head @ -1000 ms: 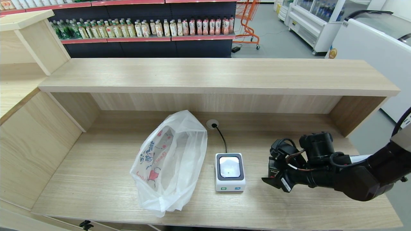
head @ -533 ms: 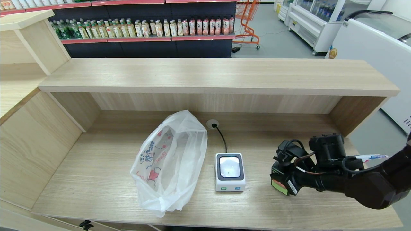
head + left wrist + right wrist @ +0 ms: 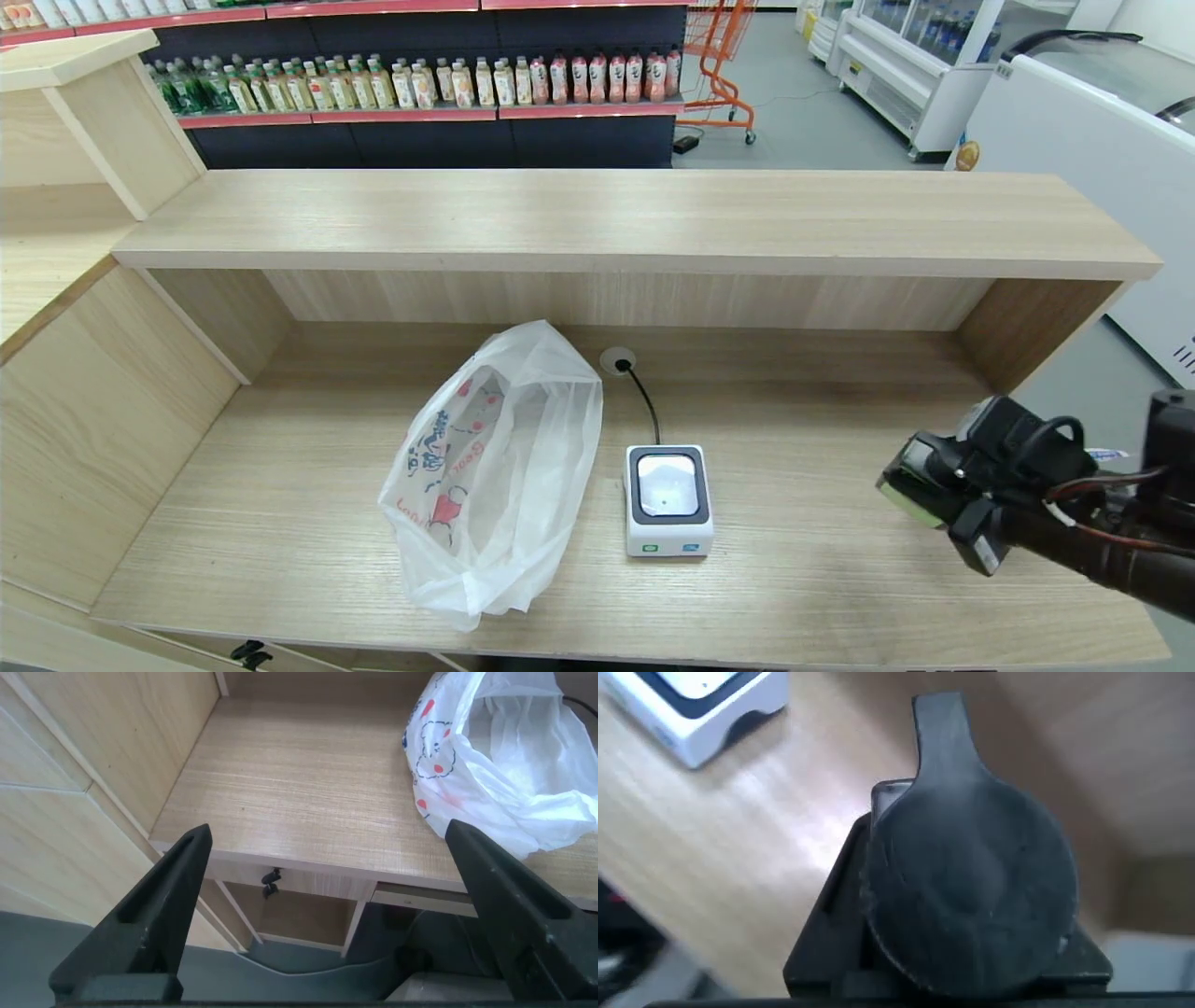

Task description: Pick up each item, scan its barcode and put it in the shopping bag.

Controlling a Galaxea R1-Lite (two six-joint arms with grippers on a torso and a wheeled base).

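Pickup step, by judgement: right tool (image 3: 910, 476), holding an item, hangs near a white tube (image 3: 1106, 455) at the right end of the counter (image 3: 822, 579), well apart from scanner (image 3: 665, 499) and bag (image 3: 495, 467); next move calls for scanning.

Bright, even shop light from overhead; shadows soft.
Head view: soft sheen on the tabletop (image 3: 822, 560), a dim band under the upper ledge (image 3: 635, 219), straight edges bowing toward the borders. Right wrist view: motion-smeared, scanner (image 3: 701, 709) streaked. Left wrist view: bag (image 3: 495, 756) glares white.
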